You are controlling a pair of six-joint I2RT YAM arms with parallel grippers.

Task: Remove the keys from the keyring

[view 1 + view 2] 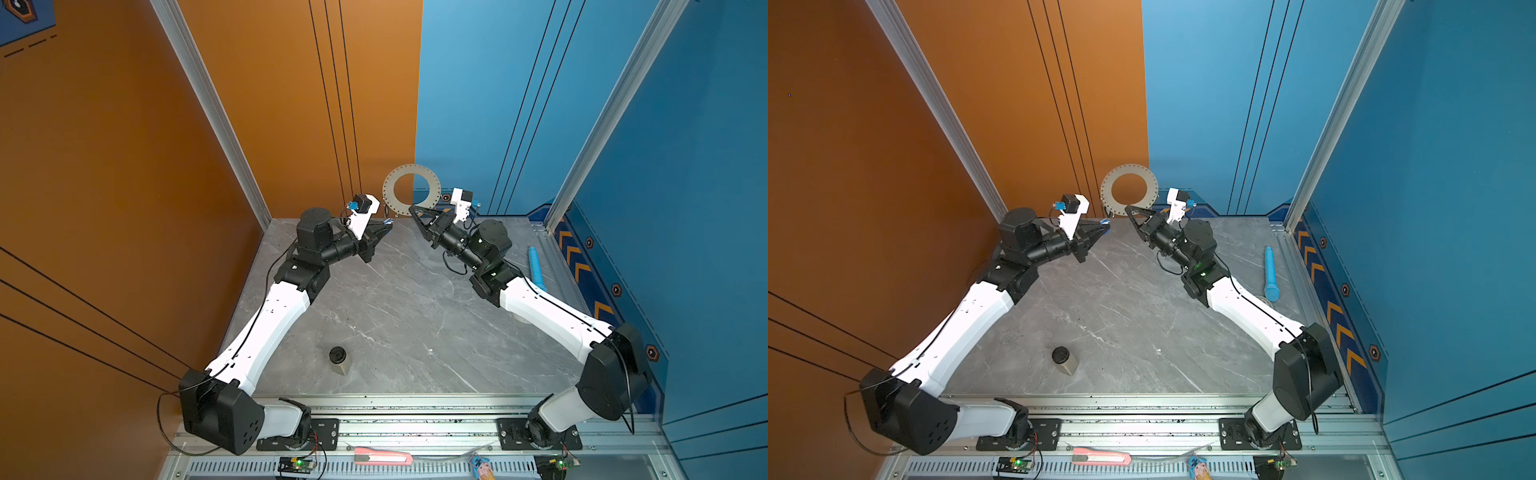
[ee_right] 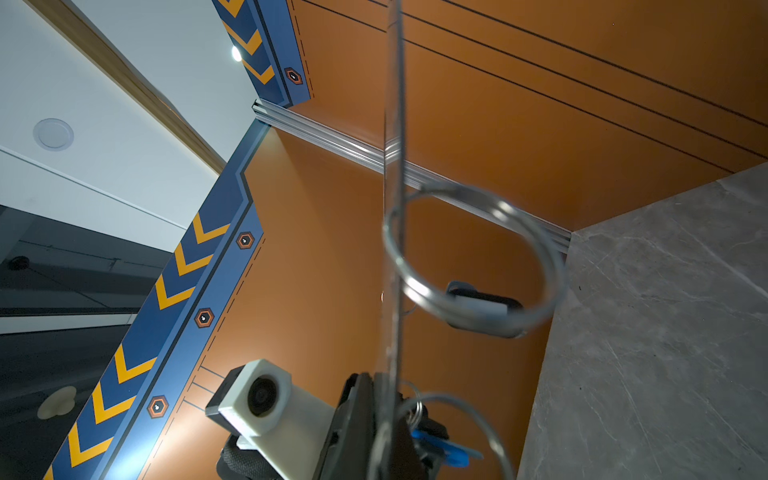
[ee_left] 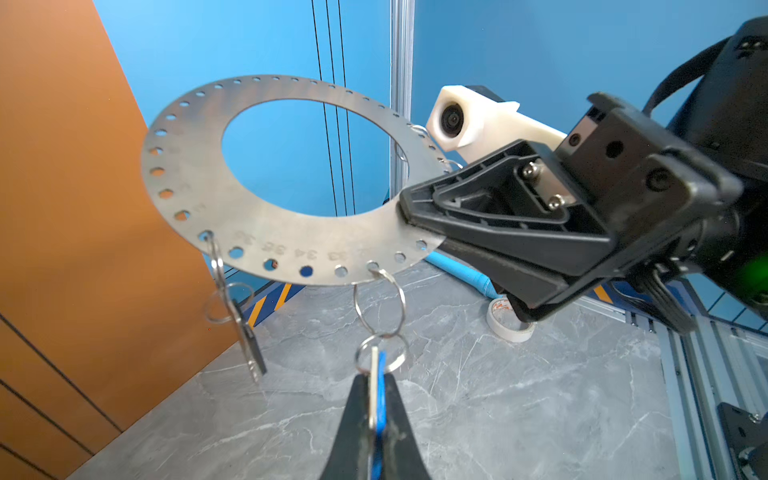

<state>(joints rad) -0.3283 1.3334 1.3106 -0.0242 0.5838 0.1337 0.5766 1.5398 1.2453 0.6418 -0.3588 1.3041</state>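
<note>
One container stands on the table [image 1: 415,332]: a small can [image 1: 340,361] with a black top, near the front and left of the middle, well apart from both arms; what is in it cannot be told; one keyring [image 3: 291,245], a flat metal disc with holes all along its rim, is up in the air over the table's back edge, near upright; the right gripper [image 3: 415,216] has its jaws pinched on the keyring's rim; two keys hang from the lower rim, apart from each other: one blue key [image 3: 381,374] and one black key [image 3: 248,332]; the left gripper [image 3: 374,384] has its jaws pressed together on the blue key, which hangs from the rim by two linked wire loops [image 3: 380,299]; the black key hangs free; on the table's right side lie one blue tube [image 1: 536,268] and one tape roll [image 3: 511,328], near each other
</note>
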